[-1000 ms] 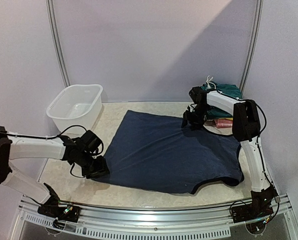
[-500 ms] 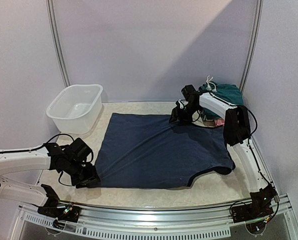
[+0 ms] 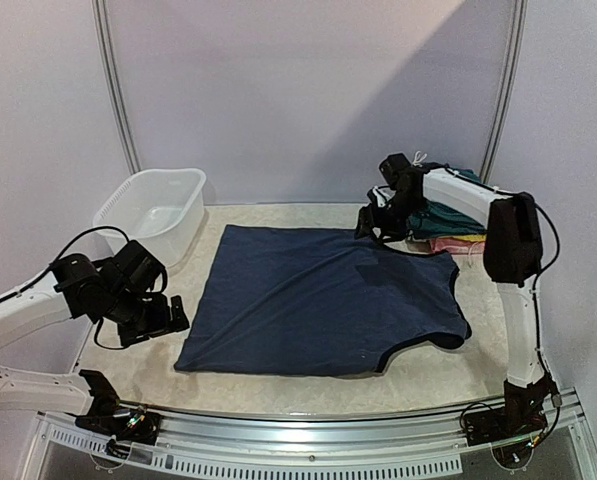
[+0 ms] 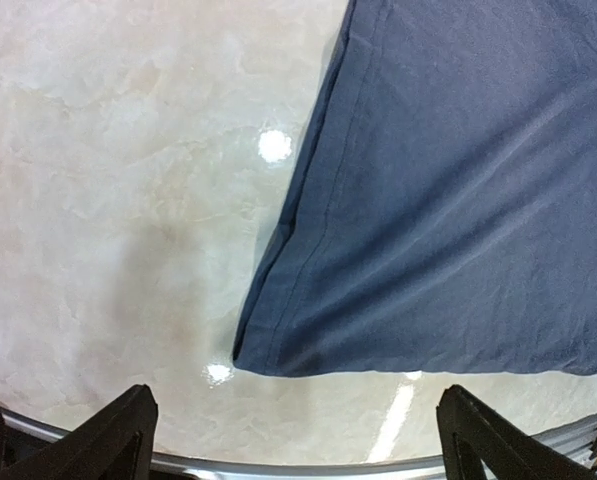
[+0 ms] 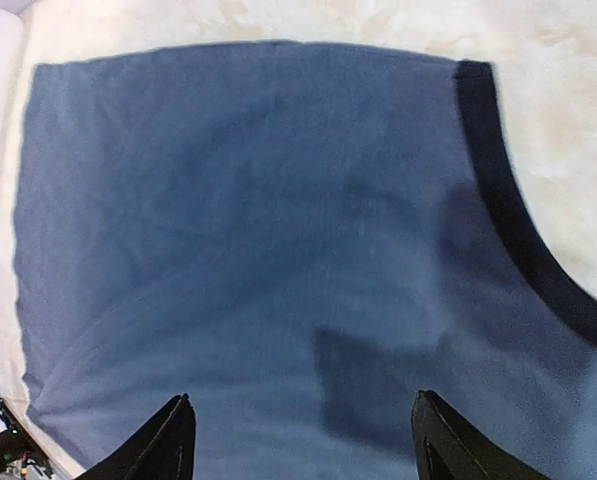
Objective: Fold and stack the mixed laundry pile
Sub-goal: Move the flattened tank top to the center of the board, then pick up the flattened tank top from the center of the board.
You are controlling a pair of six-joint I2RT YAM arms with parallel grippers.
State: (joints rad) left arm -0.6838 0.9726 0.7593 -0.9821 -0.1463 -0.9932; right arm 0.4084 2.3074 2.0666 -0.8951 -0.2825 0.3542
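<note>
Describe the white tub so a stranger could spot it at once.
Start at the marbled table and go to its far left corner. There stands a white plastic tub. It is the only rigid, hollow thing there; its neighbours, the navy shirt spread flat and the folded clothes far right, are soft cloth.

Teal shorts half behind right arm

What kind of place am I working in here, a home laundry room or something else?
Probably a robot test booth, not a home: plain pale wall panels enclose a marble-look table, an aluminium rail runs along its near edge, and a white plastic tub stands at the back left.
</note>
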